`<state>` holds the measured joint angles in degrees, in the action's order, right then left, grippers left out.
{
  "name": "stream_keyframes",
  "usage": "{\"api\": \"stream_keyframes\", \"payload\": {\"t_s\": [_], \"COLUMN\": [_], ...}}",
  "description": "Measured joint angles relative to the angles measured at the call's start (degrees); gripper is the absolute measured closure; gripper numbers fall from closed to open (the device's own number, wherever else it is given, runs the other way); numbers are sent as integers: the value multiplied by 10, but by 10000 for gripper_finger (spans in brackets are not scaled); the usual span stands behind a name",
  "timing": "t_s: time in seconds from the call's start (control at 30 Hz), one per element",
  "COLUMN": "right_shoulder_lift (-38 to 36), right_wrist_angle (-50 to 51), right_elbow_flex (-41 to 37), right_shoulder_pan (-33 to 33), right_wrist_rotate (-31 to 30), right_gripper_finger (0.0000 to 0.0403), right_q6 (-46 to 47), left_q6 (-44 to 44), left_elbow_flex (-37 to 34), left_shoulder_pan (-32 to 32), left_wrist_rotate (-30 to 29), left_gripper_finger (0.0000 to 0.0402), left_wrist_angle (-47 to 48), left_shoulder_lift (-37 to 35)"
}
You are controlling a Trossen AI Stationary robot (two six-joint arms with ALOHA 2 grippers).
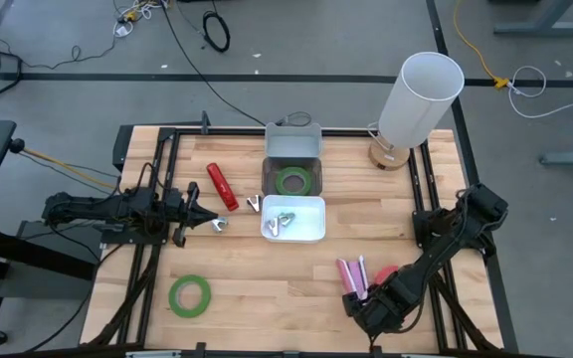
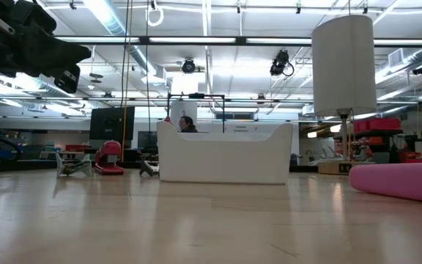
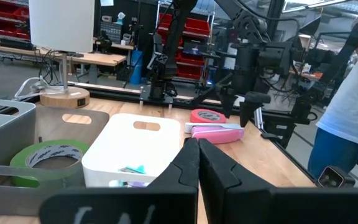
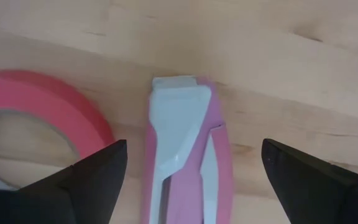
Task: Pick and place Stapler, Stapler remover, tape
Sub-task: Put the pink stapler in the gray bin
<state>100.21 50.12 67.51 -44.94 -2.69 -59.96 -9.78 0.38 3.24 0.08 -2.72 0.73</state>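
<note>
We see the pink stapler point(image 4: 185, 146) lying lengthwise between our right gripper's point(image 4: 188, 180) spread fingers, red tape point(image 4: 39, 124) beside it. The left gripper point(image 1: 195, 214) is pressed together.

A white lamp point(image 1: 418, 97) stands at the table's point(image 1: 267, 273) far right corner.

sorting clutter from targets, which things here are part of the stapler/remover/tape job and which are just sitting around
Job things: pink stapler, red stapler, staple removers, green tape rolls, pink tape, white bin, grey bin; right gripper open above pink stapler.

Lying about: lamp, floor cables.
</note>
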Motion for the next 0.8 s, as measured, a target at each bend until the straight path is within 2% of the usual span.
{"api": "stream_keyframes", "payload": {"t_s": [0.8], "right_shoulder_lift": [66], "right_wrist_angle": [-33], "right_elbow_flex": [0], "right_shoulder_pan": [-2], "right_wrist_rotate": [-29], "right_gripper_finger": [41], "right_q6": [12], "left_q6": [0], "left_elbow_flex": [0], "left_shoulder_pan": [0], "left_wrist_rotate": [0], "left_gripper_finger": [399], "left_wrist_angle": [0], "left_shoulder_lift": [0]}}
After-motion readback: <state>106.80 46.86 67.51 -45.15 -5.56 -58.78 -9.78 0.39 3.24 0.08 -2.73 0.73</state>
